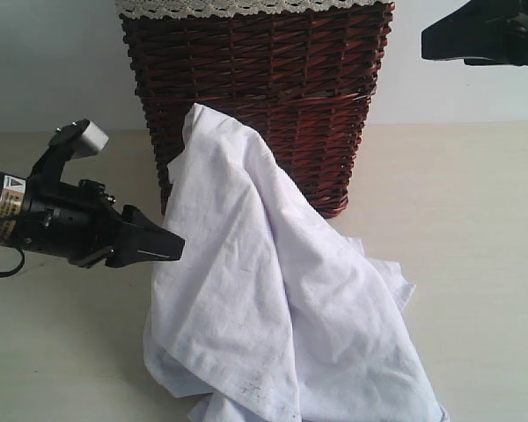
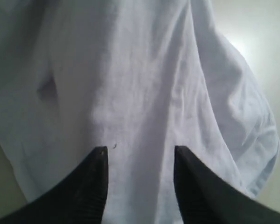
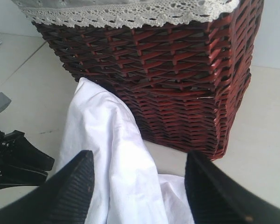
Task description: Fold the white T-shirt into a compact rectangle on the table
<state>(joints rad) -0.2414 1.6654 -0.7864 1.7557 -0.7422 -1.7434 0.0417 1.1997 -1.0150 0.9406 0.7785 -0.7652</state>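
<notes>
**Item: white T-shirt, unfolded, heaped against the basket**

- White T-shirt [image 1: 273,299]: plain white cloth, much wrinkled, in long loose folds. One end stands up in a peak that leans on the near face of the wicker basket [image 1: 317,97]. The rest falls toward the near side and spreads wide over the worktop [image 1: 475,220], running out of the exterior view at its near edge. A rounded corner lies out to the right. There are faint dark specks in the cloth near its near edge. It is not folded and has no rectangular outline.
- Worktop: pale beige, matte and flat. It carries the shirt and the basket.
- Wicker basket: dark red-brown weave, standing at the far middle, with white lace trim [image 1: 246,7] along its rim. A white wall [image 1: 35,61] lies behind it.
- My left hand [image 2: 140,149]: low over the worktop at the shirt's left edge and pointing right into the cloth. Its fingers are spread apart and grasp nothing, with the shirt's surface showing between them. I cannot tell whether the tips touch the cloth.
- My right hand [image 3: 139,156]: raised high at the far right, well apart from the shirt. Its fingers are spread wide and it holds nothing.
</notes>
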